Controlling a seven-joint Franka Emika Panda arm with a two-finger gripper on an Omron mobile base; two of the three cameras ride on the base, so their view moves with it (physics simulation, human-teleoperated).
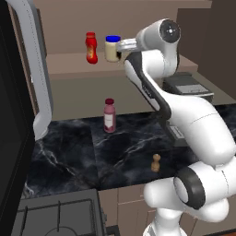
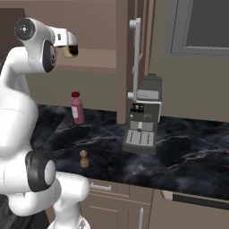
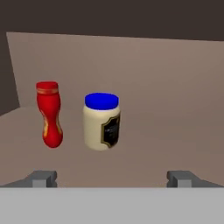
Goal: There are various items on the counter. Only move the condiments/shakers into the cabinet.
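Observation:
On the cabinet's beige shelf (image 1: 64, 62) the red squeeze bottle (image 1: 91, 48) (image 3: 49, 114) and the blue-lidded cream jar (image 1: 112, 48) (image 3: 101, 121) stand upright side by side. My gripper (image 1: 120, 46) (image 3: 112, 178) is open just in front of the jar, with nothing between its fingers; in the hand view the jar sits a little beyond the fingertips (image 3: 42, 177). A tiny brown shaker (image 1: 156, 162) (image 2: 83, 159) stands on the black marble counter (image 1: 69, 152) near its front edge. The pink bottle (image 1: 109, 115) (image 2: 77, 108) stands further back on the counter.
The grey-white handle of a black appliance is to the left of the shelf. A grey coffee machine (image 2: 144, 120) stands on the counter to the right. The stovetop (image 1: 55, 216) lies at the lower left.

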